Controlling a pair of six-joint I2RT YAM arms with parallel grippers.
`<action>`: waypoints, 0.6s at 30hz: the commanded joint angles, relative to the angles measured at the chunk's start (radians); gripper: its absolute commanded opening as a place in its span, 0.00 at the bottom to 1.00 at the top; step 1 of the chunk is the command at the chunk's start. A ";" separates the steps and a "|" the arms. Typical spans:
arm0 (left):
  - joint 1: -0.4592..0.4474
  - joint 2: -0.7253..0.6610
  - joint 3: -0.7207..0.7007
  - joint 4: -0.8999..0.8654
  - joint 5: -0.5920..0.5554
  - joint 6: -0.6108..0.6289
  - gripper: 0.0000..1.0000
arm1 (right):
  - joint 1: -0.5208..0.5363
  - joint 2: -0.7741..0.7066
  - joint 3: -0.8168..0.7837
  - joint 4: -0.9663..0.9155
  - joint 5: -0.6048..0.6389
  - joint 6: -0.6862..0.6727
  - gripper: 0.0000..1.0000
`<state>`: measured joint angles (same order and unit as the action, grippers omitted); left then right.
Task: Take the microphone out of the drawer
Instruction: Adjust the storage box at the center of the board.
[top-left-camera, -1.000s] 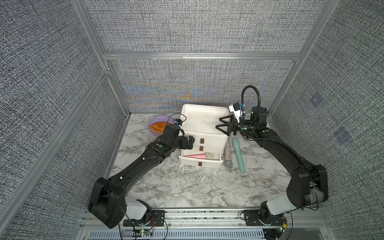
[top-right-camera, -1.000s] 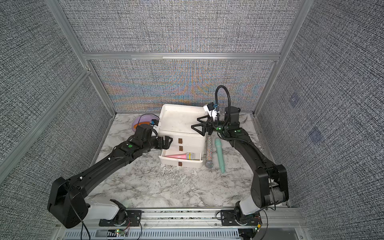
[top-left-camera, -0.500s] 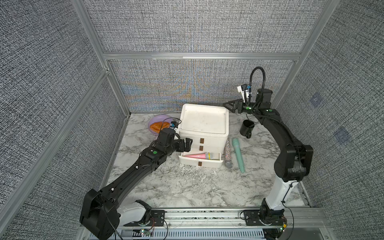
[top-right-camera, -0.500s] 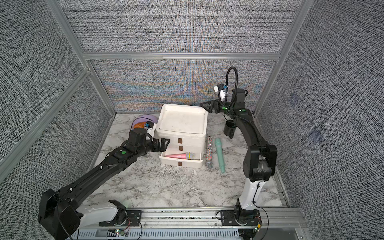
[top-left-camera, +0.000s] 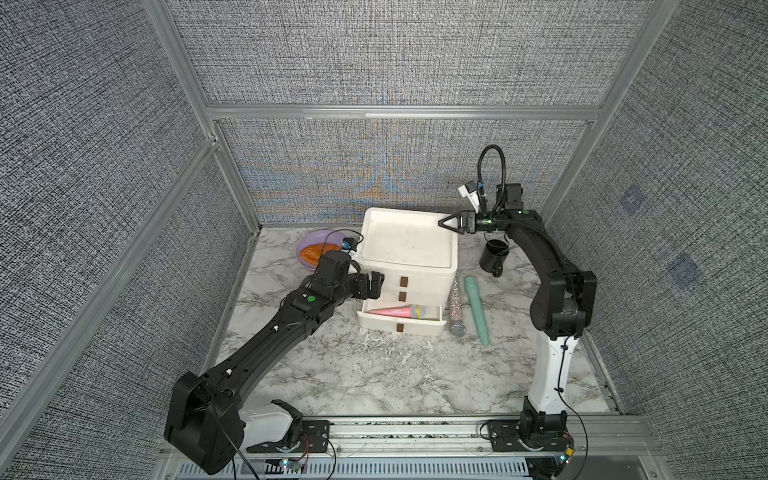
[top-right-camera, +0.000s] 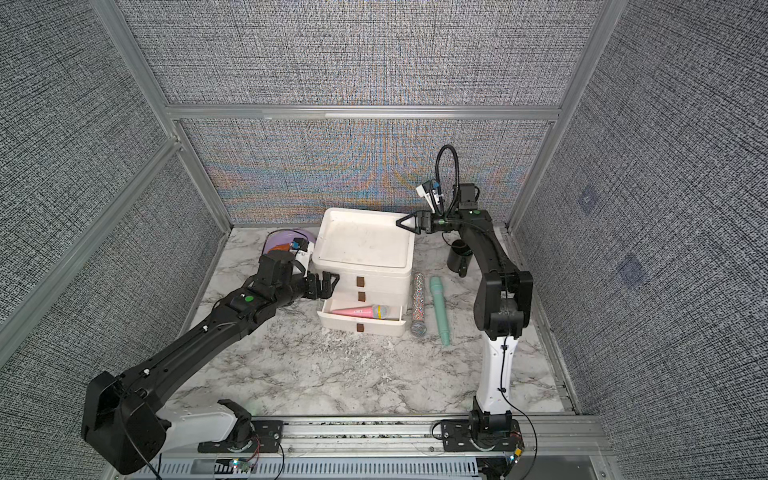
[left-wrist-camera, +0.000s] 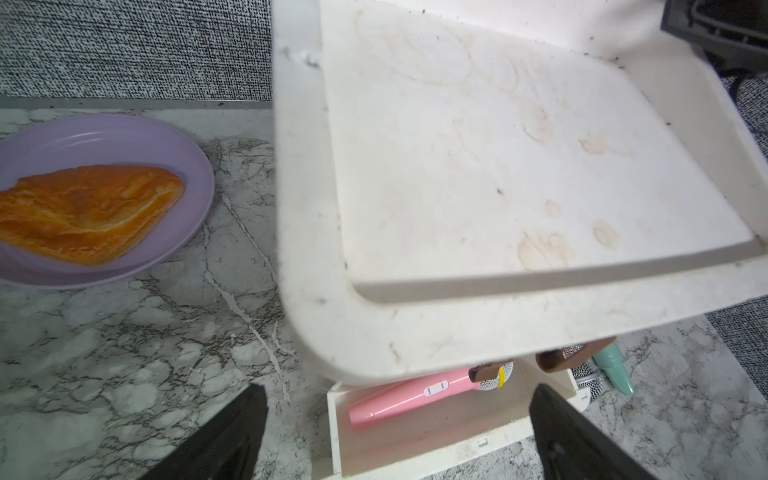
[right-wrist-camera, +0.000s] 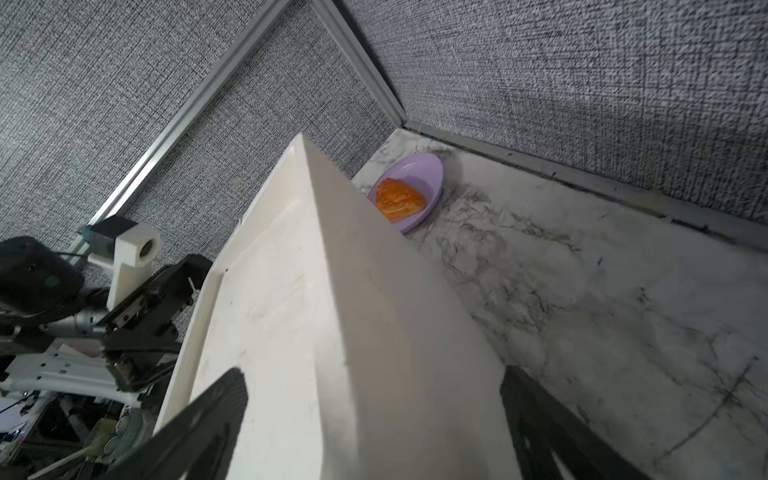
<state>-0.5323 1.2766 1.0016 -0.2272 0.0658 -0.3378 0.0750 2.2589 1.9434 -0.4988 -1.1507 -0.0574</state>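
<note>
The mic (top-left-camera: 401, 311) lies ungrasped in the open drawer (top-left-camera: 419, 326). Left gripper (top-left-camera: 376, 286) and right gripper (top-left-camera: 446, 222) are held spread beside the cabinet (top-left-camera: 407, 241); the left must be lowered onto the mic.

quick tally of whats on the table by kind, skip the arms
microphones: 3 (pink microphone, glittery microphone, teal microphone)
drawer unit: 1
purple plate: 1
pastry: 1
black cup: 1
total: 7
</note>
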 joint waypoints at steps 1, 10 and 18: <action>0.013 0.004 0.012 0.008 0.033 0.034 1.00 | 0.013 -0.072 -0.104 0.004 -0.053 -0.090 0.97; 0.031 0.050 0.035 0.028 0.089 0.051 1.00 | 0.045 -0.293 -0.455 0.245 0.022 0.021 0.96; 0.035 0.002 -0.002 0.003 0.042 0.043 1.00 | 0.044 -0.395 -0.553 0.316 0.110 0.082 0.96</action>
<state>-0.4969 1.3128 1.0183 -0.2546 0.1551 -0.2901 0.1120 1.8748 1.3918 -0.1810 -1.0382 0.0120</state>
